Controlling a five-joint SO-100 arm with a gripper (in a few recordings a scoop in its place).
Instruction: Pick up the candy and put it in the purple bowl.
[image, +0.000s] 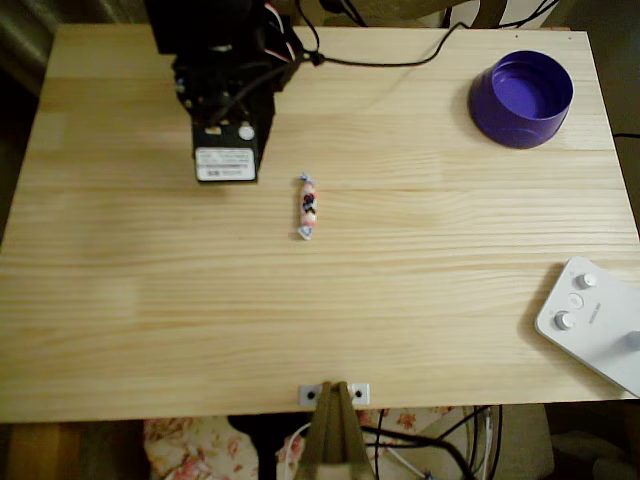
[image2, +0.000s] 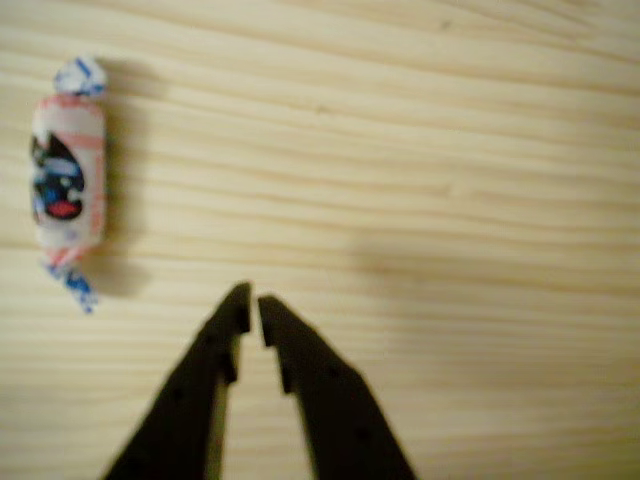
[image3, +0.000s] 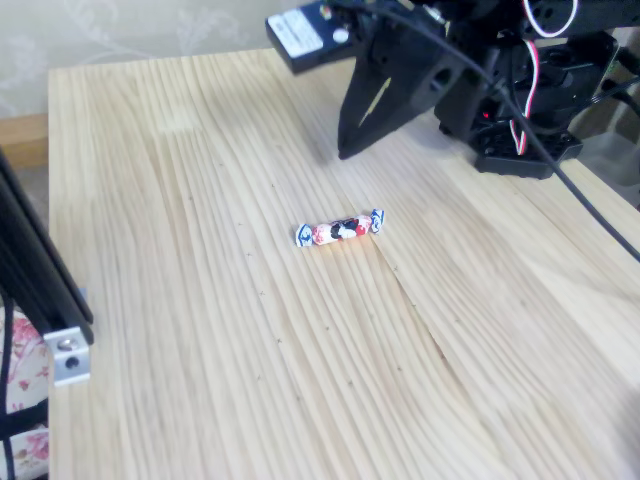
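The candy (image: 307, 207), a slim pinkish-white wrapped sweet with dark and red marks and twisted ends, lies flat on the wooden table near its middle. It sits at the upper left of the wrist view (image2: 68, 180) and in the fixed view (image3: 340, 230). My gripper (image2: 252, 300) is shut with nothing in it, its black tips almost touching. It hovers over bare wood beside the candy, a short way off (image3: 345, 150). The purple bowl (image: 505, 125) stands empty at the table's far right corner in the overhead view, well away from the arm (image: 225, 100).
A white device with round knobs (image: 590, 320) lies at the table's right front edge. A black cable (image: 385, 62) runs across the back between arm and bowl. A metal bracket (image: 335, 393) is fixed at the front edge, and a black post (image3: 30, 270) stands at the left.
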